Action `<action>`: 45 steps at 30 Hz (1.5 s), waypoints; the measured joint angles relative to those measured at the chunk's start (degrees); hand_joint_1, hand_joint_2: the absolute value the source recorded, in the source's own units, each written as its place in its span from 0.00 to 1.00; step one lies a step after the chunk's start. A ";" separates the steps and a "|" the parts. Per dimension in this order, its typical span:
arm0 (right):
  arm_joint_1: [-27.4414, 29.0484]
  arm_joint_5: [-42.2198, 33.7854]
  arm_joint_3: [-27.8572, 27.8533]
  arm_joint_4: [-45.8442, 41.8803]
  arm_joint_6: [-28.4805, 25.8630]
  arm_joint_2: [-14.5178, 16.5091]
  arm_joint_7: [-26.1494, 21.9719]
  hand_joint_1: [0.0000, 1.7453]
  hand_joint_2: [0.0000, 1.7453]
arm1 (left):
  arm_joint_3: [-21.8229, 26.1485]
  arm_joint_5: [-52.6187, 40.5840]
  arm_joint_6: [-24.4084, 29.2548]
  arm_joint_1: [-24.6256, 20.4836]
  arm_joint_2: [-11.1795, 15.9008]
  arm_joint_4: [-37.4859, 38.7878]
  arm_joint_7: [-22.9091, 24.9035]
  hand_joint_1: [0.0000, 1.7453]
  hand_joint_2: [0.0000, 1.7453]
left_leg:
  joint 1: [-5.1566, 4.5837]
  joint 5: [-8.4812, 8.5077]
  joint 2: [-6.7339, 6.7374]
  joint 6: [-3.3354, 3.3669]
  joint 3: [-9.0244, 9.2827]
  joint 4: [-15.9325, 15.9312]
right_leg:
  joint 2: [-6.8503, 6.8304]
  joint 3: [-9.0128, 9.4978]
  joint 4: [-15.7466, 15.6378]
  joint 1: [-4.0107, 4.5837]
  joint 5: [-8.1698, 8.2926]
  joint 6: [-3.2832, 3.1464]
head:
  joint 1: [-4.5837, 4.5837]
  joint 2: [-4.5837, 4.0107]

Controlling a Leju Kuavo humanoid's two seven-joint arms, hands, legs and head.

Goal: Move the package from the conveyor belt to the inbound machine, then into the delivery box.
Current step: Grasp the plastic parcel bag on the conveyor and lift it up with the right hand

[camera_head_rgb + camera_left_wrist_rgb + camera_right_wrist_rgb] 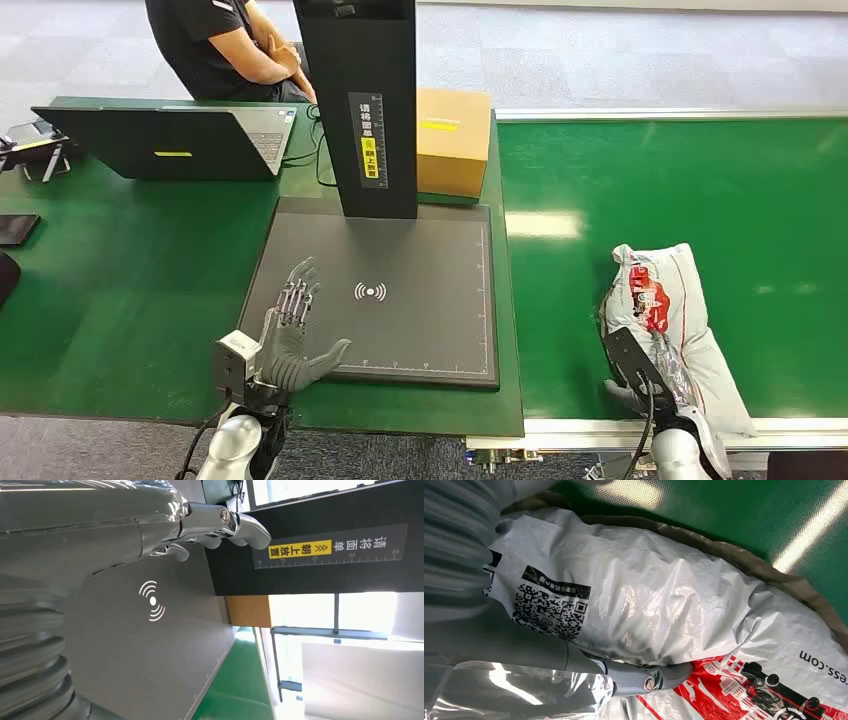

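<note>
The package, a white plastic mailer with red print, lies on the green conveyor belt near its front edge. My right hand is at the package's near left end. In the right wrist view its index finger lies across the package beside a QR label, and the other fingers are hidden. My left hand hovers over the front left corner of the inbound machine's dark scan pad, fingers spread and holding nothing. Its fingertips reach toward the back of the pad.
The machine's black column rises at the back of the pad. A cardboard box stands behind it on the right. An open laptop sits on the green table at the back left, with a person seated behind.
</note>
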 joint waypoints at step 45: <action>5.59 -24.26 9.15 -23.73 -6.33 2.44 -41.14 1.00 1.00 | -0.21 3.92 2.46 0.29 0.34 -0.08 -2.29 0.00 1.00 | 0.25 -0.13 0.02 -0.26 -0.02 -0.03 | 0.02 -0.07 0.03 0.29 -0.14 -0.26 | -0.01 0.00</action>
